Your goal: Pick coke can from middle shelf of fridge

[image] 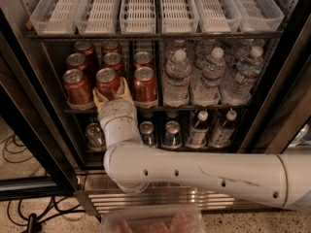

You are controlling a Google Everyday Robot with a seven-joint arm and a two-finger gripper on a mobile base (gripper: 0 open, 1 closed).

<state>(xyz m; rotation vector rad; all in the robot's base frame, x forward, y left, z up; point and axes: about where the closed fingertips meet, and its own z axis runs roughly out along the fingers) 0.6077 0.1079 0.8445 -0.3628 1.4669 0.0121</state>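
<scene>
Fridge (23, 89): door open, three shelf levels seen from above and in front.

- Middle shelf (204, 108): red cans stocked in lanes on the 9 o'clock half, water bottles (176, 79) on the 3 o'clock half. Front-row items are held at the edge by the low lips of the lane trays, so the nearest can in each lane is the reachable one.
- Target coke can (108, 80): front of the middle red lane, upright, silver top showing. It is flanked by a left neighbour can (77, 86) at 9 o'clock and a right neighbour can (144, 84) at 3 o'clock, both close by.
- Gripper (112, 89): raised from 6 o'clock to the front of the middle shelf, at the lower body of the target can. The fingers (125, 88) are slipped one into each gap beside the can, with the can between them. Whether the pads press the metal cannot be told.
- Arm (194, 169): brought in low from 3 o'clock, then bent upward, probably so the wrist clears the shelf below.
- Top shelf (138, 8): white slotted lanes, no drinks seen in them.
- Lower shelf: silver-topped cans (171, 132) and small bottles (197, 127).

Judgement: the fingers are in place around the can. Whether closure on it is done cannot be told; once it is, next is a straight pull toward 6 o'clock. Risk: the neighbour cans may be nudged by the fingers.
</scene>
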